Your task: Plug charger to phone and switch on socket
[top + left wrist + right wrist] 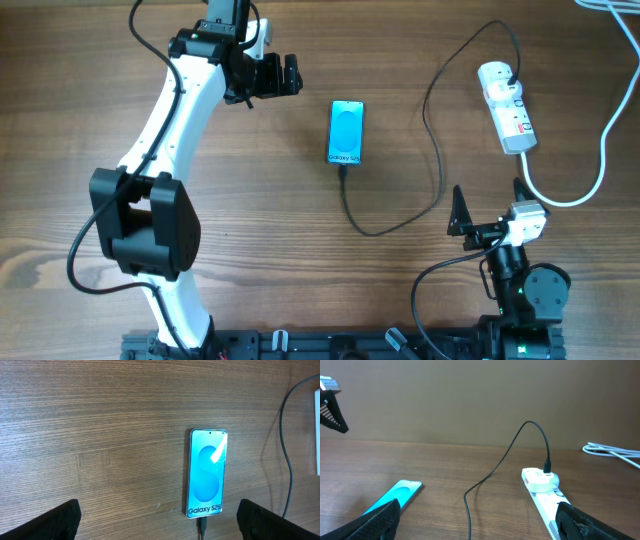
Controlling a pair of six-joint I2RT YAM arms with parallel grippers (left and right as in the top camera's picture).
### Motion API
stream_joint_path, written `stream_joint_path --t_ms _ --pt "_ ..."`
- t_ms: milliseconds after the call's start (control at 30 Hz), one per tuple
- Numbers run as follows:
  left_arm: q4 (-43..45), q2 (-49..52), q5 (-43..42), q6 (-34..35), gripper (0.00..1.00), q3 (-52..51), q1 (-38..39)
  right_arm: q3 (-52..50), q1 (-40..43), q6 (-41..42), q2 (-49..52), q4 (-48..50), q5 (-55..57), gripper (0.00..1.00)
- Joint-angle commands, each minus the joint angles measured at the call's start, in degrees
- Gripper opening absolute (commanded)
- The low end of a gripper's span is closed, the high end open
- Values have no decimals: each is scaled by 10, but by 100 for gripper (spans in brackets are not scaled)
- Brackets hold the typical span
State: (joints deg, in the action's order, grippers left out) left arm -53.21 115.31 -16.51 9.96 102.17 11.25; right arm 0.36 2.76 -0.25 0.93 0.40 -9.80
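Observation:
The phone point(346, 131) lies flat mid-table with its cyan screen lit; it also shows in the left wrist view point(207, 473) and the right wrist view point(395, 496). The black charger cable point(432, 150) runs from the phone's near end, where its connector tip point(201, 524) sits in the port, round to a white adapter on the socket point(507, 108), also seen in the right wrist view point(545, 495). My left gripper point(283, 75) is open and empty, left of the phone. My right gripper point(490, 210) is open and empty, near the table's front right, below the socket.
The socket's thick white cord point(590, 170) loops along the right edge of the table and off the top right corner. The left arm's white links point(165, 130) stretch across the left half of the table.

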Motion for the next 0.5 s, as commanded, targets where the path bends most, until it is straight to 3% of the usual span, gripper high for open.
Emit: stream_joint_path --t_ms 0,300,467 --pt "-4 2 16 -6 100 -1 1 -1 -3 6 -1 2 11 100" --pt "-2 3 44 -25 100 -14 13 -1 -3 6 0 2 11 100" --pt "147 -54 44 -33 100 -143 24 -1 -3 6 0 2 11 100"
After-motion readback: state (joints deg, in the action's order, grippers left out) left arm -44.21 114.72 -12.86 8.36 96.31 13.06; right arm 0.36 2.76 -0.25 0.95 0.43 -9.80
